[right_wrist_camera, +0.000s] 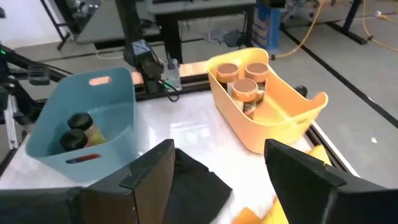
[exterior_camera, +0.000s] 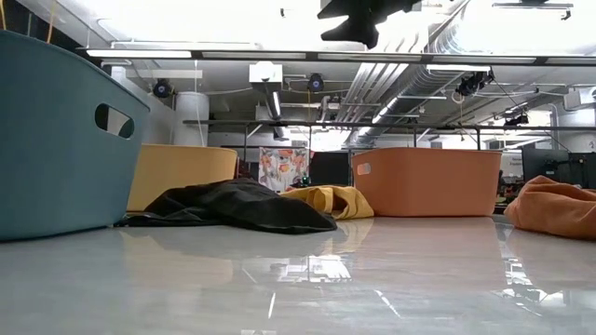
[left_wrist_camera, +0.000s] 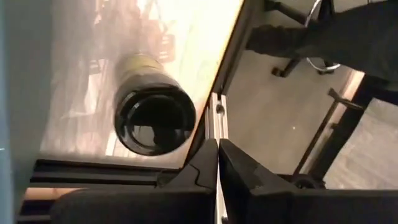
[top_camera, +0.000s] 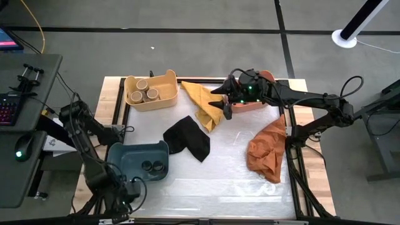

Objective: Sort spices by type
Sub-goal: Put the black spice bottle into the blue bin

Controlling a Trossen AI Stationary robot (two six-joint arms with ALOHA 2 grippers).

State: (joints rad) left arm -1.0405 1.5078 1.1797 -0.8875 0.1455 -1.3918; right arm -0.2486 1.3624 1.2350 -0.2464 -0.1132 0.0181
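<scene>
1. Nearest my left wrist lens, the left gripper (left_wrist_camera: pixel 217 163) has its fingers (left_wrist_camera: pixel 198 175) pressed together with nothing between them. Just past them sits a black-topped jar (left_wrist_camera: pixel 155 121), lid facing the lens, on the table between the blue bin (top_camera: pixel 125 153) and the edge rail (left_wrist_camera: pixel 216 115). I judge this jar is unsorted. It sits beside the blue bin because that is where its kind goes.
2. Inside the blue bin, two more black-topped jars (top_camera: pixel 153 167) sit touching each other, so the dark kind is nearly gathered.
3. Across the table from the blue bin, the yellow bin (top_camera: pixel 169 81) holds three tan-topped jars (top_camera: pixel 145 94) packed close, one kind to one bin.
4. I cannot see any brownish-topped jars. If they are in the orange bin (exterior_camera: pixel 428 181), far across the table from the blue bin, the right arm hides them from above.
5. Well away from the blue bin, the right gripper (right_wrist_camera: pixel 217 177) hangs over the yellow cloth. Its fingers are spread wide and empty, which looks like a release or a wait, not a grip.
6. The black cloth (top_camera: pixel 187 139) lies just beside the blue bin. The yellow cloth (top_camera: pixel 203 103) and the orange cloth (top_camera: pixel 267 153) lie farther off, each near its matching bin.
7. My judgement is that the left fingers must reopen and straddle the loose jar. Shut as they are, they could only nudge it towards the rail.
</scene>
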